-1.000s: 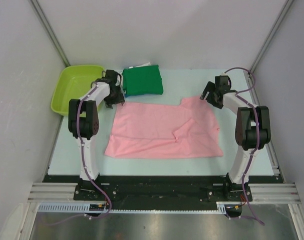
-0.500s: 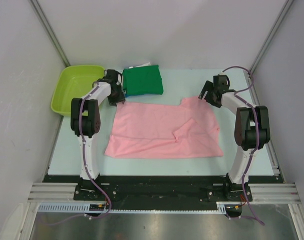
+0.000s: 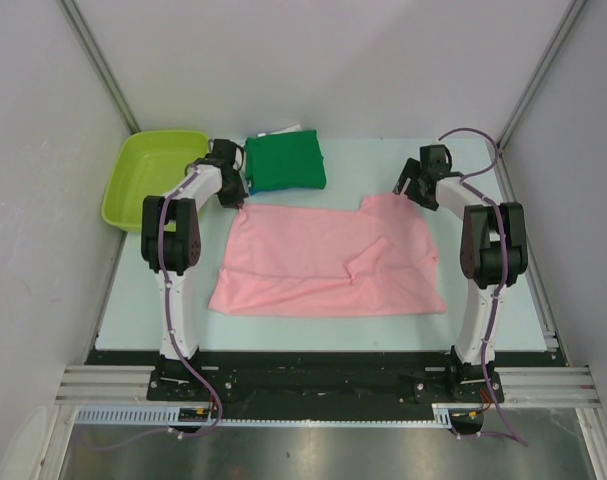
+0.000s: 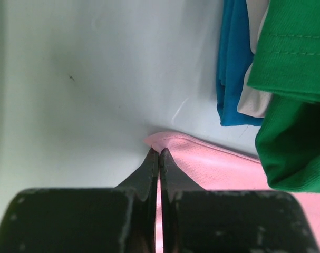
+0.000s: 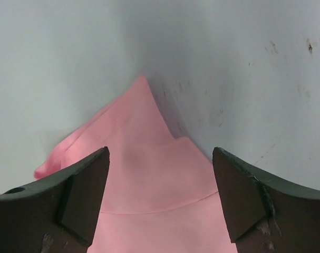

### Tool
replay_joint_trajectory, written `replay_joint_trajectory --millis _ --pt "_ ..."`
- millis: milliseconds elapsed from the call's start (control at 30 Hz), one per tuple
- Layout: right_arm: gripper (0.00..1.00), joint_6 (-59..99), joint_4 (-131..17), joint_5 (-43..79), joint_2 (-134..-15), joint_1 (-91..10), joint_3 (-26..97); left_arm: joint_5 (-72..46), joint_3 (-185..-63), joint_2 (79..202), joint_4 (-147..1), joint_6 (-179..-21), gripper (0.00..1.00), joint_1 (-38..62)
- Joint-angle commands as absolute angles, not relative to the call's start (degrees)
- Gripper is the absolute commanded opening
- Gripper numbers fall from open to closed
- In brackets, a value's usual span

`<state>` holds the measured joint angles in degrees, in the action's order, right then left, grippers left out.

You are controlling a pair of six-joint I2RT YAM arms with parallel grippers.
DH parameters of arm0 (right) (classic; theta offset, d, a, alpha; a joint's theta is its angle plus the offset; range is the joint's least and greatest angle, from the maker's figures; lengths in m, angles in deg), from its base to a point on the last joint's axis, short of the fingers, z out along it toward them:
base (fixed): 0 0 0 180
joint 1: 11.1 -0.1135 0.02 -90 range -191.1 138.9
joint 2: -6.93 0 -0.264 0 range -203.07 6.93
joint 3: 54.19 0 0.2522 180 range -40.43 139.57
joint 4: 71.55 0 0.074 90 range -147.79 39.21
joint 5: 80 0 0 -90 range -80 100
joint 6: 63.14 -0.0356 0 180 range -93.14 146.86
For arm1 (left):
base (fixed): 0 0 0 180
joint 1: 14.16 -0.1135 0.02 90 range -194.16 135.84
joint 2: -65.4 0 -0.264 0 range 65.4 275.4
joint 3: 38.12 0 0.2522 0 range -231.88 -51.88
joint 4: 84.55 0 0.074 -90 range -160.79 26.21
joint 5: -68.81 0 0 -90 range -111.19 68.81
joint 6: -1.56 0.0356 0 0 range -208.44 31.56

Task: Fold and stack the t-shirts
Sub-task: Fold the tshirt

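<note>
- Two grippers. The left gripper has its jaws pressed fully together, pinching the far-left corner of the light pink soft cloth t-shirt. The right gripper has its jaws spread wide, straddling the shirt's far-right corner; contact cannot be told.
- One pink shirt, spread flat mid-table, smooth knit with a few creases.
- Three folded shirts in one stack just beyond it: the green folded t-shirt on top, hem stitched, with edges of the blue folded t-shirt and the white folded t-shirt showing beneath.
- One lime green plastic tub, rectangular, at the far left.
- One pale matte table.
</note>
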<state>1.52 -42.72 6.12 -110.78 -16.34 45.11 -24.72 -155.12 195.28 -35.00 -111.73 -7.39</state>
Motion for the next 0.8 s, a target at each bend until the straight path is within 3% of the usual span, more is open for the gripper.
replay_joint_trajectory --millis 0,267,433,767 --pt "0.83 2.5 -41.1 3.2 -112.8 -16.0 49.3 -25.1 -154.2 193.8 -36.0 -110.6 0.00 -8.1" --pt "0.77 2.2 -38.5 1.5 -116.9 -16.1 54.4 -23.5 -153.7 192.6 -36.2 -111.9 0.00 -9.1" --pt "0.65 0.8 -39.1 2.2 -119.2 -15.8 55.4 -23.4 -153.3 192.4 -36.5 -112.2 0.00 -9.3" --pt "0.53 -0.6 -40.1 3.5 -123.9 -16.2 58.5 -23.3 -153.1 192.6 -36.8 -112.3 0.00 -9.5"
